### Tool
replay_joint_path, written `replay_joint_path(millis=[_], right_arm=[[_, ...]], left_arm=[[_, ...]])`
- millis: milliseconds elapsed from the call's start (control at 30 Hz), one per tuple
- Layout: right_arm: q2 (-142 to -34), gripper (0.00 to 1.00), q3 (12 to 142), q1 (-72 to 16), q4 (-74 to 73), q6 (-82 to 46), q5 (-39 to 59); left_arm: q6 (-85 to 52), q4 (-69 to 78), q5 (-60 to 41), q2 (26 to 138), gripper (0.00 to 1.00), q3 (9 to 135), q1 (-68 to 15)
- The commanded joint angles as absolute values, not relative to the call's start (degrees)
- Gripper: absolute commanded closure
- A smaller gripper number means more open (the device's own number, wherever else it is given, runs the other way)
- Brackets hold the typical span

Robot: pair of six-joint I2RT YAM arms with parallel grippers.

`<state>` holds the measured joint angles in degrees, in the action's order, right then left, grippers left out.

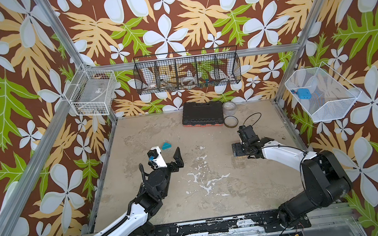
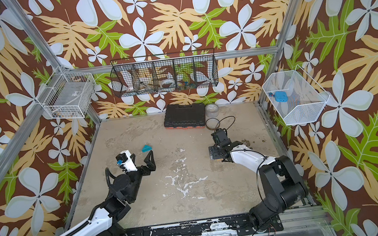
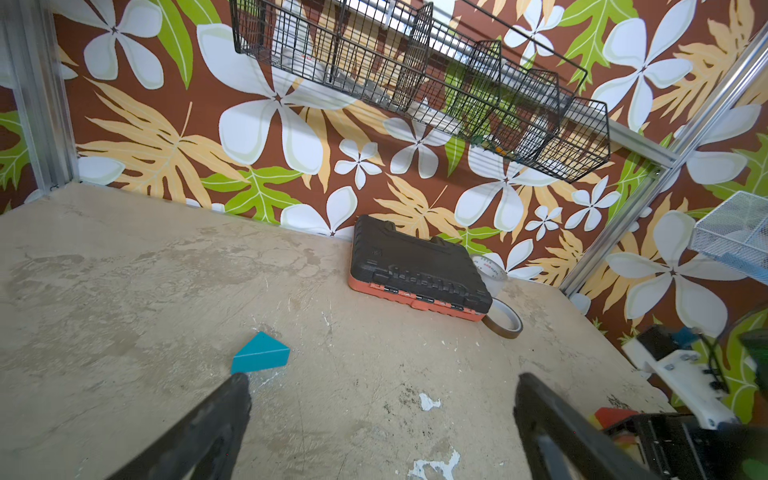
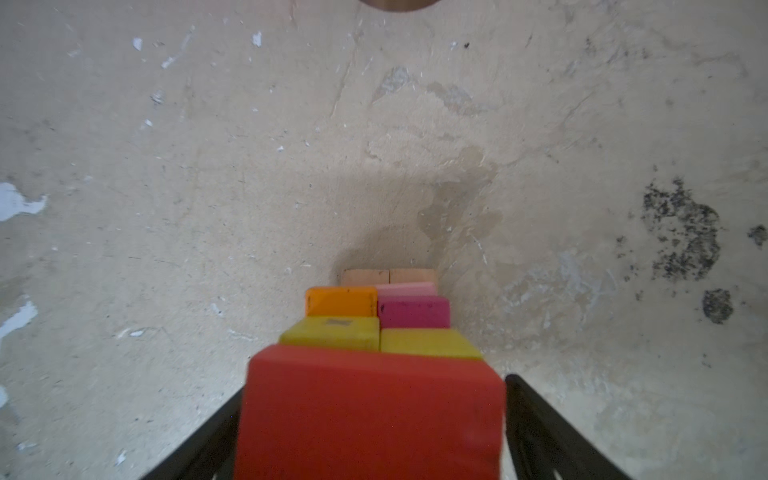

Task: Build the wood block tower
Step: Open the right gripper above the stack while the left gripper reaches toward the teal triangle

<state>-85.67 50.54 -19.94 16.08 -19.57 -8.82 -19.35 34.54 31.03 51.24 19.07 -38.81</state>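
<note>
red block [image 4: 370, 411] tops tower [image 4: 413, 311], hidden in top views.

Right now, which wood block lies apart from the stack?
The teal wedge, alone on the table by the left gripper; the other visible blocks sit in the tower.

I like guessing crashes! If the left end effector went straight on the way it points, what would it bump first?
Probably the black tool case, unless it dips into the tabletop sooner; depth is unclear. The teal wedge sits just off to the side.
</note>
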Motion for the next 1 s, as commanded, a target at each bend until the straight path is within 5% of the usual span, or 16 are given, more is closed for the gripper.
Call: replay_joint_path(millis=[0,667,800,967], right_arm=[[-82.2,0.09,50.1,-20.0,17.2,-20.6,-8.8],[-58.6,0.00,45.6,-20.1,19.2,-22.3,-2.5],[-60.2,0.00,46.0,-20.1,19.5,-22.0,-2.7],[-62.5,0.00,46.6,-20.1,19.1,-21.8,-2.4]], left_arm=[[-22.6,31.7,33.4,54.0,0.00,21.4,-37.4],[-35.4,7.7,21.4,83.9,0.01,43.0,-20.4],[-33.0,0.7,20.1,91.9,0.17,51.9,-19.6],[-30.5,-2.9,19.1,99.3,0.18,58.5,-19.5]])
